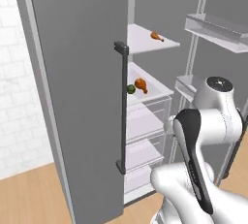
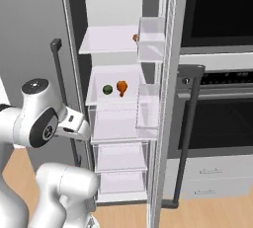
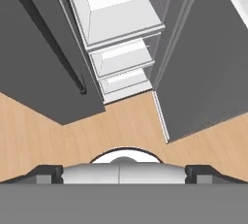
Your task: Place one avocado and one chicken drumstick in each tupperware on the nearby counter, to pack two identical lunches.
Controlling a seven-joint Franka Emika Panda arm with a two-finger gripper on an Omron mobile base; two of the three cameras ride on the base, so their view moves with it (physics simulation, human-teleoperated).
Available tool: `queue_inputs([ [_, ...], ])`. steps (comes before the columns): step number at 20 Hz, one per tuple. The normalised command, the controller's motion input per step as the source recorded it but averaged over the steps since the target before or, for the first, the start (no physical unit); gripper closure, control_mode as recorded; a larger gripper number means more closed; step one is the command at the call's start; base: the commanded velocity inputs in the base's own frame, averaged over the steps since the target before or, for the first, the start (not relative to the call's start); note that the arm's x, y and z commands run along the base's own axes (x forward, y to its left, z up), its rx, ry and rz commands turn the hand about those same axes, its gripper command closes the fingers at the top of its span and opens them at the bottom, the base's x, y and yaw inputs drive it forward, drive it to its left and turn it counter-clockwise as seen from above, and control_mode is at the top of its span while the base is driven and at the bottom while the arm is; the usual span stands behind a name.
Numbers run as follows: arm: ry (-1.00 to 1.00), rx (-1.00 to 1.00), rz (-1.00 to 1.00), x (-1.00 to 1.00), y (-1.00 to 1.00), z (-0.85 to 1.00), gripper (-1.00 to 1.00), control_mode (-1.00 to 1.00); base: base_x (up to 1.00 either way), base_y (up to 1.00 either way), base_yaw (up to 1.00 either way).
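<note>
Inside the open fridge [image 2: 118, 123], middle shelf [image 2: 111, 101]: avocado [image 2: 107, 89] just beside a chicken drumstick [image 2: 121, 87], both near the front edge. Second chicken drumstick [image 1: 156, 36] on the top shelf [image 1: 145, 41], toward its right side. No tupperware or tabletop in sight yet. Hand [image 3: 124, 172] released, fingers spread wide, holding nothing, pointed down at the wooden floor [image 3: 72, 136] and the lower drawers [image 3: 121, 68] (well below the food). Step in hand, by judgement: first pick from the fridge, nothing packed so far. To do it well: raise and level the wrist to middle-shelf height, enter between the left door [image 1: 77, 97] and the right door's bins [image 2: 150, 39], keep clear of the door handle [image 1: 122, 106]. Take the avocado across its short axis, low and centred, since round fruit likely to roll. Avoid nudging the drumstick beside it.
</note>
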Motion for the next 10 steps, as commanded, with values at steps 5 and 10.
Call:
queue_inputs([
  [5, 0.0, 0.0, 0.0, 0.0, 0.0, 0.0, -1.0, 1.0, 0.51, -0.08, 0.0],
  [10, 0.0, 0.0, 0.0, 0.0, 0.0, 0.0, -1.0, 1.0, 0.34, -0.21, -0.09],
])
